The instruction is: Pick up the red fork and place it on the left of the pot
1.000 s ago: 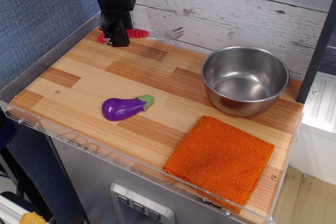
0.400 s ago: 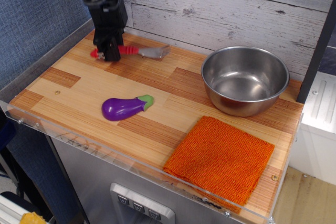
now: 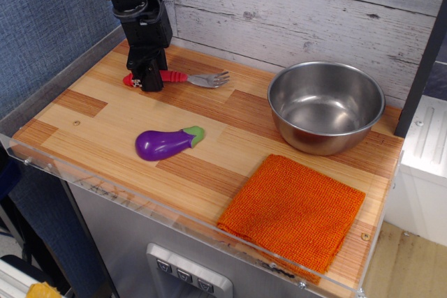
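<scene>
Observation.image gives you a striped wooden countertop [image 3: 209,137] backed by a whitewashed plank wall [image 3: 314,5], with a blue panel [image 3: 49,26] just beyond the gripper's far side. Your gripper [image 3: 148,83] sits near the back edge, pinching the red fork [image 3: 174,77] by its handle; the tines stick out from it toward the pot [image 3: 326,106]. Bare wood lies open between the fork tips and the pot's rim. Nearer the camera than the gripper lies a purple toy eggplant [image 3: 166,142], apart from it. Well away, past the eggplant and in front of the pot, an orange cloth [image 3: 293,211] lies flat at the front edge
</scene>
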Controlling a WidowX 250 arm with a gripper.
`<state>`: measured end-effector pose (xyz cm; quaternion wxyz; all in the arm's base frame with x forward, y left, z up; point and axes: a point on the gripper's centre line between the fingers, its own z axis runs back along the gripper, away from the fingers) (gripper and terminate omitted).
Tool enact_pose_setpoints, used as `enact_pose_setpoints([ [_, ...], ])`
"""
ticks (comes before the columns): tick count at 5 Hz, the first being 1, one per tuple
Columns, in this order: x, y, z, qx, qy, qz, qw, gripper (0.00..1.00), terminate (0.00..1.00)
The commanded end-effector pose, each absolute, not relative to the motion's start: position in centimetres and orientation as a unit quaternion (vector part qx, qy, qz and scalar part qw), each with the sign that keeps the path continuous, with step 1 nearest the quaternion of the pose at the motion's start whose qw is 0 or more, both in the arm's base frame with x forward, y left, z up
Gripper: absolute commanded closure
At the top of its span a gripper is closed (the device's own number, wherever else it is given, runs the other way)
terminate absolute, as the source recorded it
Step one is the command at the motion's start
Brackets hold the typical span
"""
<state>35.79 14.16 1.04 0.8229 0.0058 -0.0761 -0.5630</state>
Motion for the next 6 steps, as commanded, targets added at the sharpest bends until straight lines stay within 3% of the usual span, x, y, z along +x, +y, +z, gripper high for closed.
enact_pose_setpoints([
  [1,34.7,14.5,2.2,0.015,-0.061,-0.549,0.834,0.0,0.0],
  [3,34.4,14.9,3.4,0.032,-0.069,-0.536,0.841,0.0,0.0],
  [5,33.1,14.2,9.4,0.089,-0.102,-0.526,0.84,0.0,0.0],
  [6,31.7,13.2,12.2,0.098,-0.136,-0.525,0.835,0.0,0.0],
])
